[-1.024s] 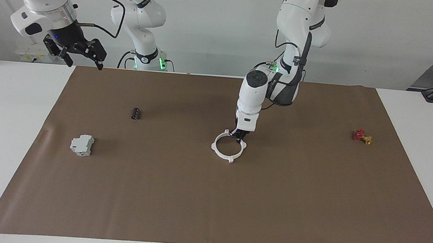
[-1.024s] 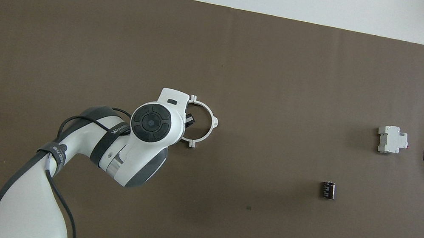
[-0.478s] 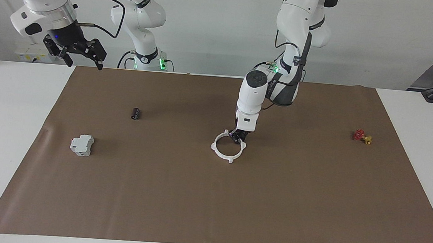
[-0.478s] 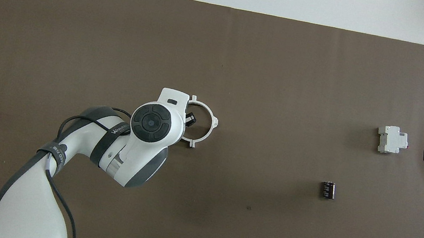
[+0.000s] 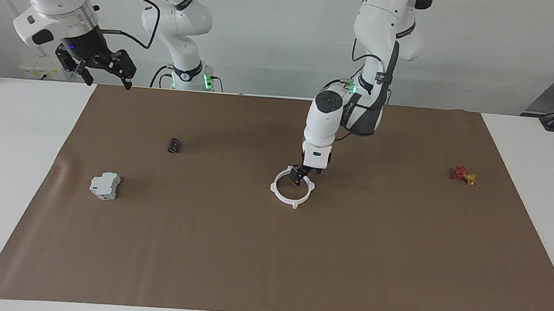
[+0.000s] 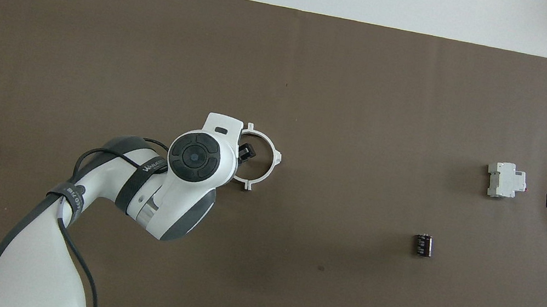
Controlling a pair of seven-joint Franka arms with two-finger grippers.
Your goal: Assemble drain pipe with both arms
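Brown paper covers the desk (image 5: 520, 140) under a plain white wall, and the work happens near its middle. Going from the left pincer (image 5: 303, 173) outward: a second ago its fingers were clenched on the rim of the drain pipe (image 5: 292, 188), and now they stand apart, one dark finger inside the ring and the other at the rim's edge on the robots' side, and the wrist is a little higher than before. The drain pipe itself has not moved; it lies flat on the paper as one closed ring with its small tabs pointing out. I judge that the two halves are already joined and the left arm is letting go, so the task looks close to its end.

Well apart from the drain pipe, toward the right arm's end of the desk, the right pincer (image 5: 108, 69) hangs in the air with fingers spread and holds nothing; this arm waits.

In the overhead view the left arm's wrist covers the part of the ring nearest to it, so the joint there is hidden, and I cannot tell whether a finger touches the rim. The right pincer is cut off at that view's edge.
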